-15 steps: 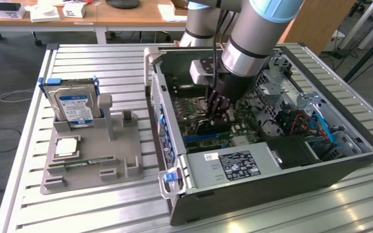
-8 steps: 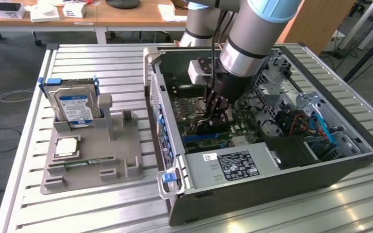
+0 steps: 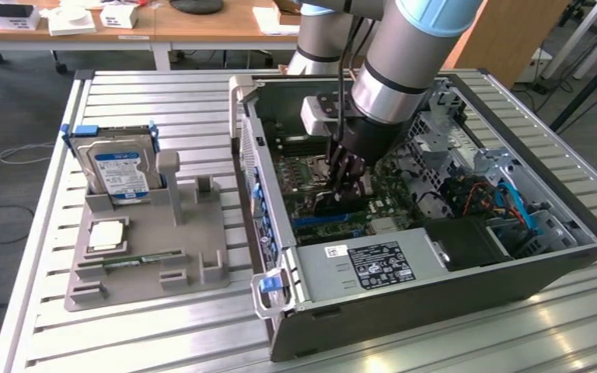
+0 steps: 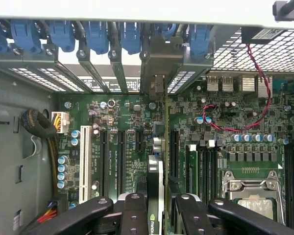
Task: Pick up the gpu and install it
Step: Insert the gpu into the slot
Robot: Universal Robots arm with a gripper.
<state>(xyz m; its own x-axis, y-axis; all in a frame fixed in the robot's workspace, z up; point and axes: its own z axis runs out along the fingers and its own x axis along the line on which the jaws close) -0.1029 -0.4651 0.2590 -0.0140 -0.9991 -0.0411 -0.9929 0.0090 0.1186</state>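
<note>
The gpu appears edge-on in the wrist view, a thin card with a green logo on its black cooler. It stands upright over the motherboard's expansion slots, and its silver bracket reaches the rear slot openings under the blue clips. My gripper is shut on the gpu, one black finger on each side of it. In the exterior view my gripper reaches down into the open PC case with the dark gpu below its fingers, near the blue slots. I cannot tell whether the card's edge is seated in a slot.
A grey fixture beside the case on the exterior view's left holds a hard drive, a CPU chip and a RAM stick. Inside the case are the power supply, a red wire and the CPU socket.
</note>
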